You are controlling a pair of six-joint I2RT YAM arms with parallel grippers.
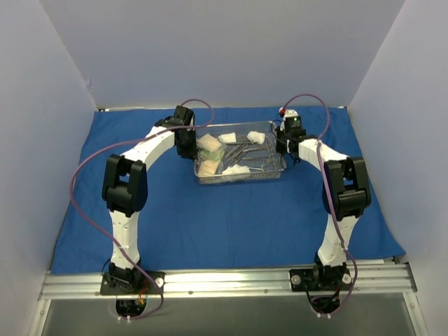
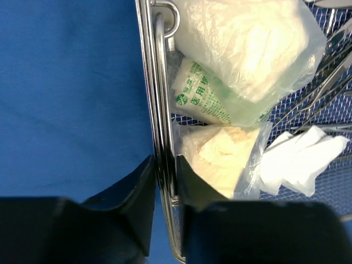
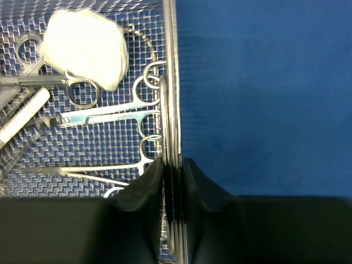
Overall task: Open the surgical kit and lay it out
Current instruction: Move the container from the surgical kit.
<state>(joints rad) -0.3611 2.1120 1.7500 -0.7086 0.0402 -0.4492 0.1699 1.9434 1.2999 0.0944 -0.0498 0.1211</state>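
A steel wire-mesh tray [image 1: 274, 173] sits on the spread blue drape [image 1: 231, 224] at the back middle. My left gripper [image 1: 187, 143] is shut on the tray's left rim [image 2: 159, 110]. My right gripper [image 1: 285, 145] is shut on the tray's right rim [image 3: 171, 99]. Inside the tray lie clear packets [image 2: 247, 49], one with green print [image 2: 201, 99], white gauze pads [image 2: 300, 159] [image 3: 82, 47], and steel scissors and forceps [image 3: 104, 115]. The gripper's own midpoints show at the rim in the left wrist view [image 2: 165, 170] and the right wrist view [image 3: 173, 170].
The blue drape covers most of the table, with bare drape left [image 2: 66, 99] and right [image 3: 264, 93] of the tray. Grey walls [image 1: 224, 49] close in the back and both sides. A metal rail [image 1: 224, 280] runs along the near edge.
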